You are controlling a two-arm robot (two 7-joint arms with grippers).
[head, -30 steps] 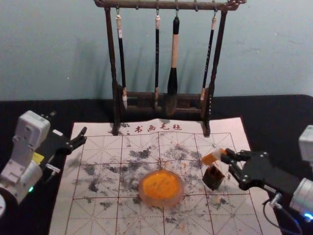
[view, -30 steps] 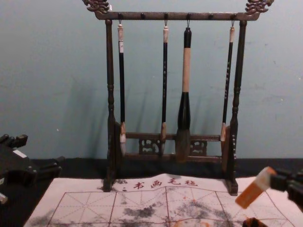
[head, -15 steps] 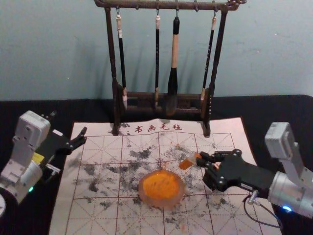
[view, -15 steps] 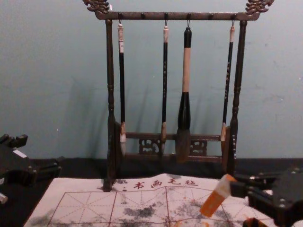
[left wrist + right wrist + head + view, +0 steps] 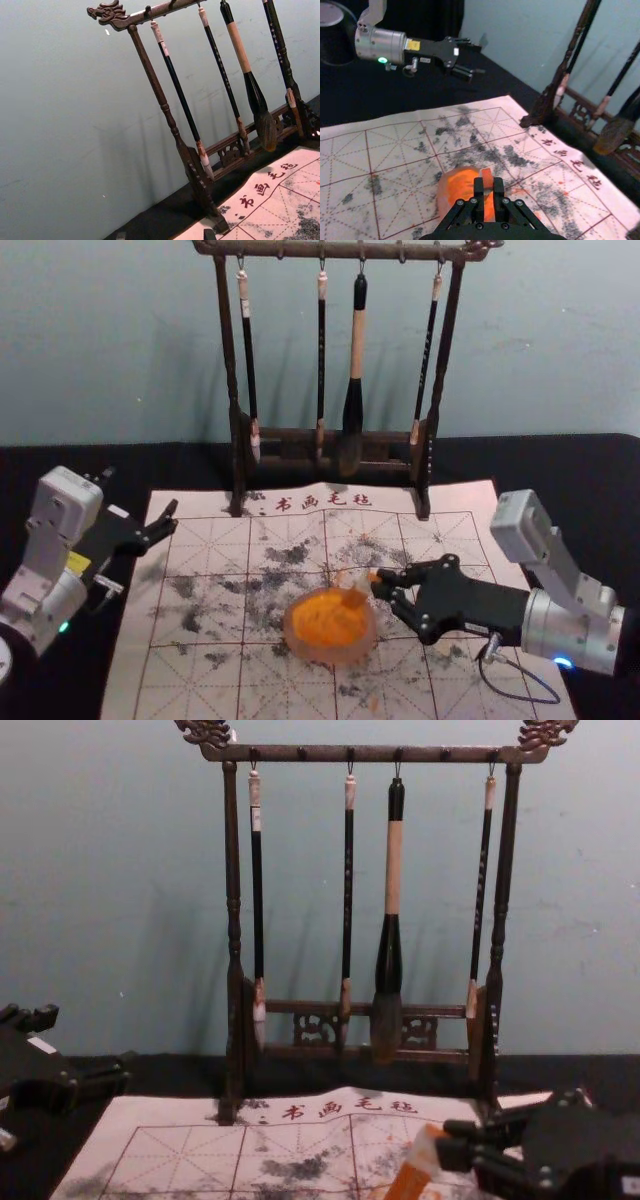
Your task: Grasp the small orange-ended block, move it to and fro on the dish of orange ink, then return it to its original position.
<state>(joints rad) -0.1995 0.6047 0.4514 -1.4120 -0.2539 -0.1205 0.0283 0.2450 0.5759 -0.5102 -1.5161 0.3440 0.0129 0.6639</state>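
Bench (image 5: 580, 465), black-covered, carries the whole setup. White mat (image 5: 190, 690) spread on it: red grid, red characters along the far edge, dark smudges, some orange spots. Dark wooden rack (image 5: 375, 755) upright at the mat's far edge, feet at or on it. Four brushes hang from the rack: one thick, light-and-black brush (image 5: 393, 870) and three thin, mostly black brushes (image 5: 348, 890), tips down.

Right claw (image 5: 381, 586) reaches in from the right over the mat, just beside the dish on its right side in head view; clenched on the block, fingers pinching its upper end. In chest view it comes in at the lower right.

Left claw (image 5: 141, 492) parked at the left, by the mat's far left part; released, fingers spread apart, nothing between them.

Dish (image 5: 335, 654), round, pale rim, orange ink (image 5: 325, 620) inside, sits on the mat near the middle.

Block (image 5: 412, 1166), small, orange at both ends, whitish between, is in the right claw, tilted, lower end slanting down toward the dish. Head view puts that end over the far right part of the ink; can't tell if it touches. Block is blurred there.
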